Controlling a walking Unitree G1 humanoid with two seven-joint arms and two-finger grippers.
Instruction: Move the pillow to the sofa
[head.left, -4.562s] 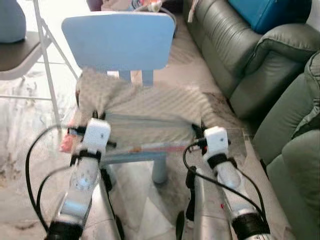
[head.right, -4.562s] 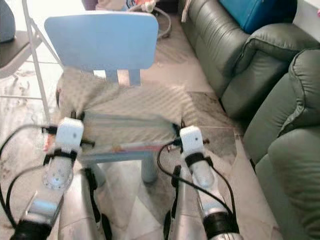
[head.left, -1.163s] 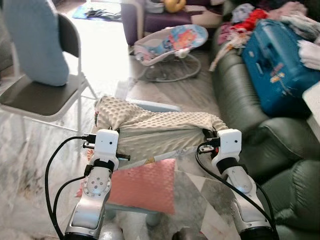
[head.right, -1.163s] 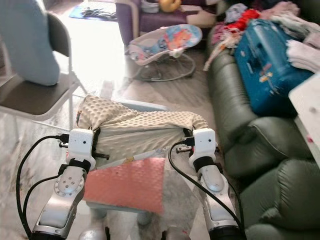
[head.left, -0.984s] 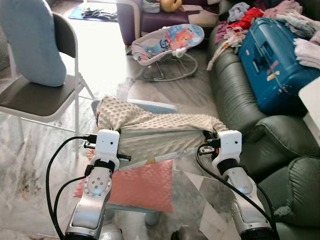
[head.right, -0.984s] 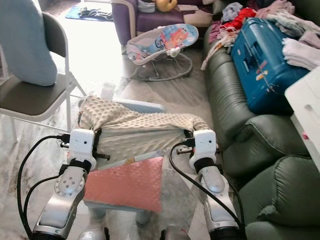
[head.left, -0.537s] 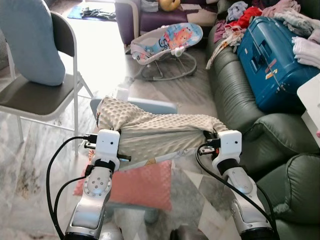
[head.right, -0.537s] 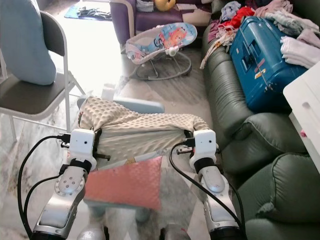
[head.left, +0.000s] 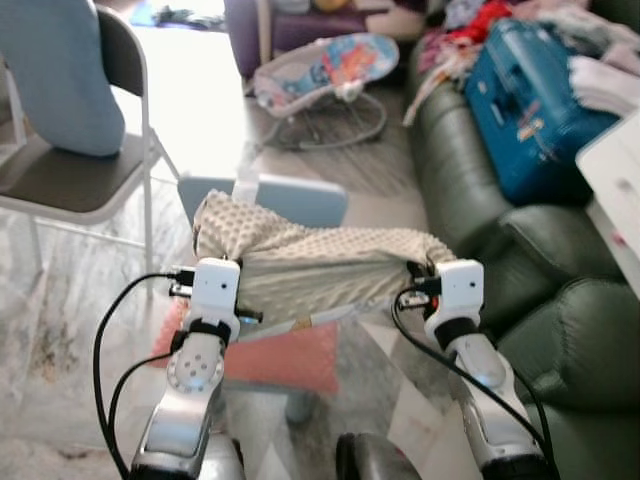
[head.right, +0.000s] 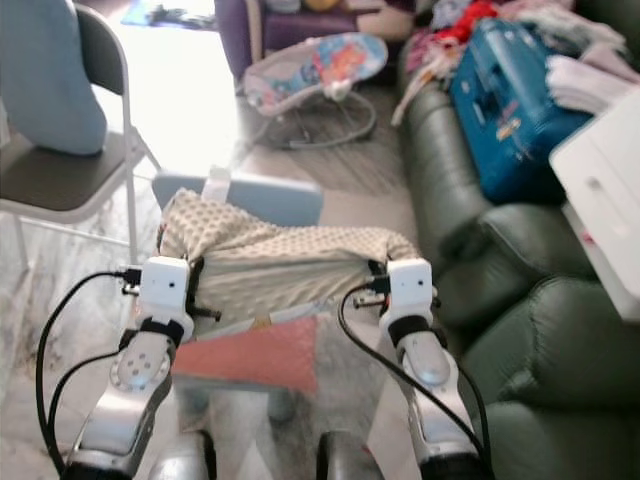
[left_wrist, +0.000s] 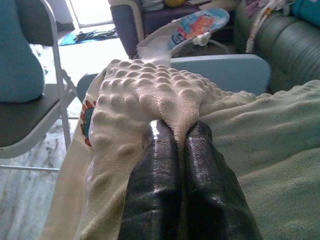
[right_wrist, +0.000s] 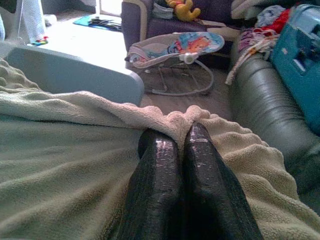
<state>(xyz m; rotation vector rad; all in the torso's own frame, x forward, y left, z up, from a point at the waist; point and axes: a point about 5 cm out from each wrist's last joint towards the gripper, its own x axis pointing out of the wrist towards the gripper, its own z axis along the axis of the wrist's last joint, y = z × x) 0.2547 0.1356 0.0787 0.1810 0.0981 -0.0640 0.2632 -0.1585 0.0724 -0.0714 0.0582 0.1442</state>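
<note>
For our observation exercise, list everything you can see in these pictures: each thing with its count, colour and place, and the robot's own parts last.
pillow: one, cream and bumpy, held up between both grippers.
pink cushion: one, pink, below the pillow.
small chair: one, light blue, behind the pillow.
folding chair: one, dark seat with a pale frame, robot's far left, a blue cushion leaning on it.
baby bouncer: one, multicoloured, on the floor ahead.
sofa: one, dark green, robot's right.
suitcase: one, blue, on the sofa.
clothes: a mixed heap, on the sofa's far end.
left gripper: black, shut on the pillow's corner.
right gripper: black, shut on the pillow's other edge.
</note>
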